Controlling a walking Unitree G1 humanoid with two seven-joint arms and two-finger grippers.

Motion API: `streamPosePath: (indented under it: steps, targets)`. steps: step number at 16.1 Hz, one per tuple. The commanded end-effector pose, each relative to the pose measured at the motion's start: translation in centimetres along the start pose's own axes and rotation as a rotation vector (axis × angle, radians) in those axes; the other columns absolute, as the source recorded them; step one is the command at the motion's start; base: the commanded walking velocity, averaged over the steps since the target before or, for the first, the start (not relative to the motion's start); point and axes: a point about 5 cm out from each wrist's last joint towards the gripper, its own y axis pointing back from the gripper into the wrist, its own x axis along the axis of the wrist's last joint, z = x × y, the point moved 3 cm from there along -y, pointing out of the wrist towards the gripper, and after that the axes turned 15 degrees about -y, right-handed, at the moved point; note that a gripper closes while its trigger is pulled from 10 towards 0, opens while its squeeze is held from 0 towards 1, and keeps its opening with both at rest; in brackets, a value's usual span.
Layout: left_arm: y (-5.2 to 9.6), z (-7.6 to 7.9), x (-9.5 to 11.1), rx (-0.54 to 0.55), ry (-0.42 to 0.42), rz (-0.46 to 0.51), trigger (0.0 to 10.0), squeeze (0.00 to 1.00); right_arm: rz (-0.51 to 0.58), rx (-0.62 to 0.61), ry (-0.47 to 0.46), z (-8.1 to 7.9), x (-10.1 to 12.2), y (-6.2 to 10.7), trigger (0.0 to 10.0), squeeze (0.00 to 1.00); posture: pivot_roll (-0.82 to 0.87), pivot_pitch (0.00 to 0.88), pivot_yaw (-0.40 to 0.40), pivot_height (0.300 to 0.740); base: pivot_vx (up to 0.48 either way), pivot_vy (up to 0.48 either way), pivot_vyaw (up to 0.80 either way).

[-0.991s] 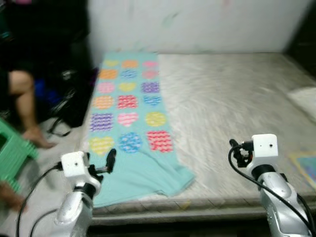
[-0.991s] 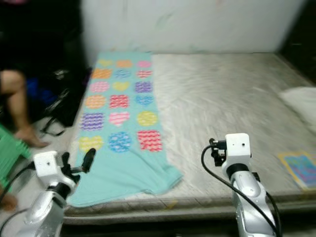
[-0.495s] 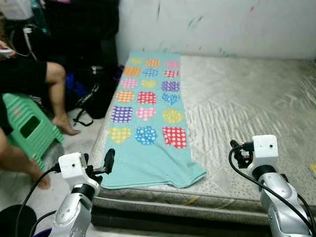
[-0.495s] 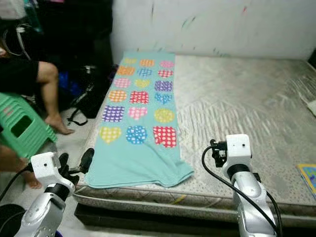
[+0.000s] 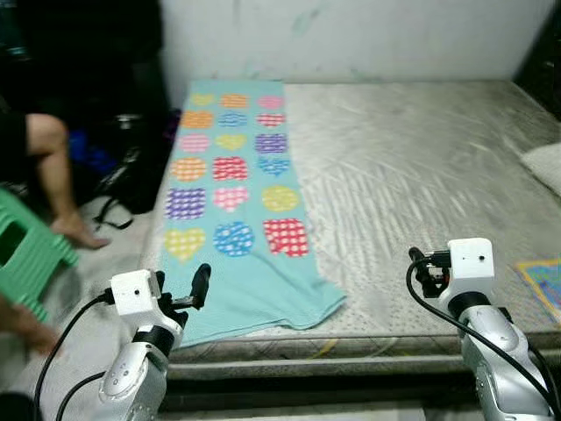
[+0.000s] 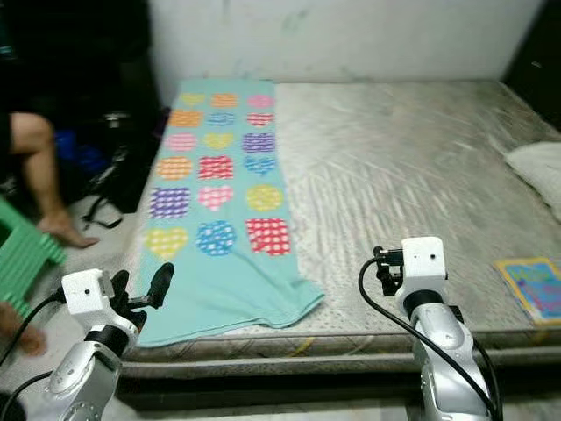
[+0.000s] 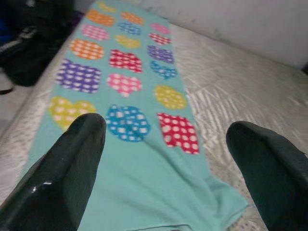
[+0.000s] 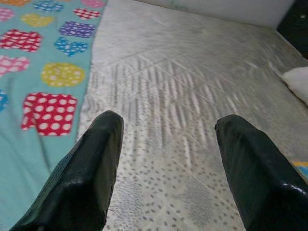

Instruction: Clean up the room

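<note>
Robot stands at the foot of a bare grey mattress (image 5: 421,167). Left tool (image 7: 163,159) is spread wide and empty, hovering just short of the near edge of a teal blanket (image 5: 237,254) with coloured hearts and patches, which lies along the robot's left side of the mattress, its near corner rumpled and draping toward the edge. Right tool (image 8: 166,159) is also spread, empty, held over bare mattress well right of the blanket. A small colourful mat or book (image 5: 542,282) lies at the right edge of the mattress and something white, maybe a pillow (image 5: 543,165), sits farther back on the right. A person's leg (image 5: 53,175) and a green stool (image 5: 26,263) are on the floor to the left, next to a dark bag (image 5: 131,175). Likely target is the blanket, nothing grasped yet. Risks: the views are a bit blurred, so aim may be off and the left tool could pinch only thin fabric edge and slip, or snag the mattress cover with it. Pulling one corner would drag the blanket off onto the floor instead of folding it. The left arm works close to the person and stool, so a swing outward could hit them. Mattress edge is low, so the tool could jam into it.
</note>
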Motion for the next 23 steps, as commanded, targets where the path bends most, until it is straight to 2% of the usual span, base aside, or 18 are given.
streamPosePath:
  steps: [1, 3, 23]
  targets:
    - [0.07, -0.10, 0.19, 0.001, -0.002, -0.001, 10.0, 0.00, -0.007, -0.003, 0.005, 0.21, 0.03, -0.07, 10.0, 0.00, -0.08, 0.000, 0.003, 0.740, 0.000, 0.000, -0.80]
    - [0.09, -0.05, 0.19, 0.001, 0.000, -0.004, 10.0, 0.00, -0.007, -0.002, 0.005, 0.23, 0.03, 0.03, 10.0, 0.00, -0.08, 0.000, 0.002, 0.740, 0.000, 0.000, -0.57]
    - [-0.01, -0.04, 0.12, 0.000, 0.007, -0.013, 10.0, 0.00, -0.012, -0.008, 0.008, 0.39, -0.08, 0.16, 10.0, 0.00, -0.09, 0.000, 0.003, 0.740, 0.000, 0.000, 0.00]
